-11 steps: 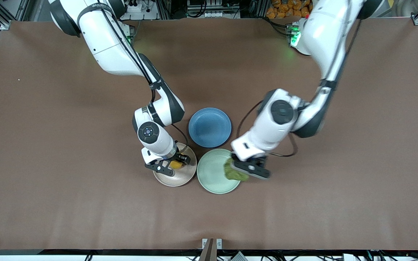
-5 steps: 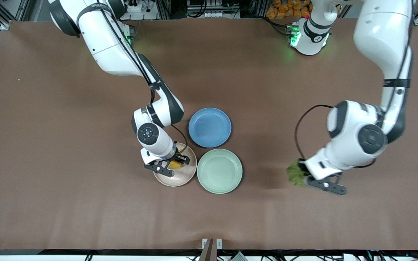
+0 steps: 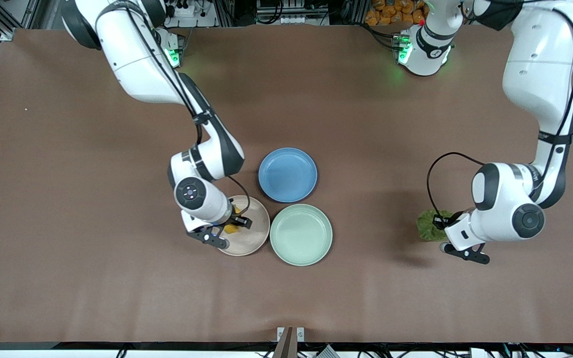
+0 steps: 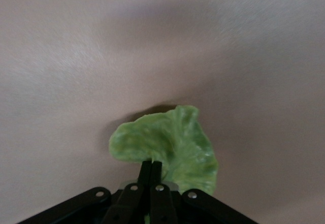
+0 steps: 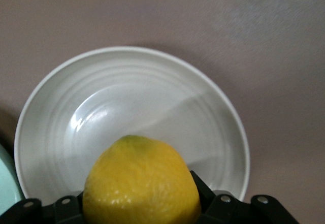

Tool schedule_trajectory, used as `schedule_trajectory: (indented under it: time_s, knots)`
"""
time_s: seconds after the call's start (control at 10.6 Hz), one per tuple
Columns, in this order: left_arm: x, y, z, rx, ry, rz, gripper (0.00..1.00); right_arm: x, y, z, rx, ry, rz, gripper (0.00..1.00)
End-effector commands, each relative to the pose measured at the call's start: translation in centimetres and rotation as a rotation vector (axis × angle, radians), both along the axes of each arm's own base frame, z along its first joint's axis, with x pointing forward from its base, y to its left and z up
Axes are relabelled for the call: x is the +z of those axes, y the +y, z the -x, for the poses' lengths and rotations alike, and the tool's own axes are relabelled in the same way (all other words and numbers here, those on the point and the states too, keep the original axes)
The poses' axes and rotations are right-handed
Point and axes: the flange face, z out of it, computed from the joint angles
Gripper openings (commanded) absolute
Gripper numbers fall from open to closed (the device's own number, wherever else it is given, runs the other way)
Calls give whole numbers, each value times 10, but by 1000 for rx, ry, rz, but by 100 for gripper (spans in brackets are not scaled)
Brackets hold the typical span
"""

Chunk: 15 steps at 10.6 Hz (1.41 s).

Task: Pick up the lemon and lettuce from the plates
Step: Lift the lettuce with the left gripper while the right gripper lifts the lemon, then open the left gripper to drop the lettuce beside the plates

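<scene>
Clamping the small bright-yellow lemon [image 5: 141, 181] over the beige-pink round plate [image 3: 254, 238], the right gripper [image 3: 222, 232] risks it rolling free. The left gripper [image 3: 453, 237] pinches the crinkled green lettuce leaf [image 4: 167, 147] by its edge above bare brown surface [image 3: 67, 199] toward the left arm's edge; it could tear.

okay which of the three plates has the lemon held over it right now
The beige-pink plate, nearest the right arm's end of the table. The right end effector holds the lemon over it; the mint green plate and blue plate have nothing over them.

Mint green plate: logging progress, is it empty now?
Empty: the mint green plate shows bare; the left gripper holds the lettuce over the table.
</scene>
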Motion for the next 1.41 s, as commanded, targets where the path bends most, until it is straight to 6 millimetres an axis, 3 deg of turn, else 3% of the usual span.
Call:
schedule_trajectory:
  time_s: [0.0,0.09,0.28,0.66,0.75,1.04,1.32]
  knots:
    - [8,-6,-5,-1,-15,13,85,43,-44,-13,95,38,-8,57]
    - [28,-6,-8,-4,-45,11,100,55,-65,-21,114,27,-17,57]
    - [69,-4,-13,-5,-106,7,100,58,-104,-29,179,57,-17,58]
    - [176,2,-16,-91,-269,-111,100,61,-180,-36,308,64,40,58]
    - [209,5,-11,-82,-301,-112,100,59,-202,-38,327,69,55,58]
    - [278,23,8,-27,-342,-106,100,57,-264,-32,412,76,57,57]
    - [340,31,45,114,-295,-116,100,54,-303,-21,461,48,54,57]
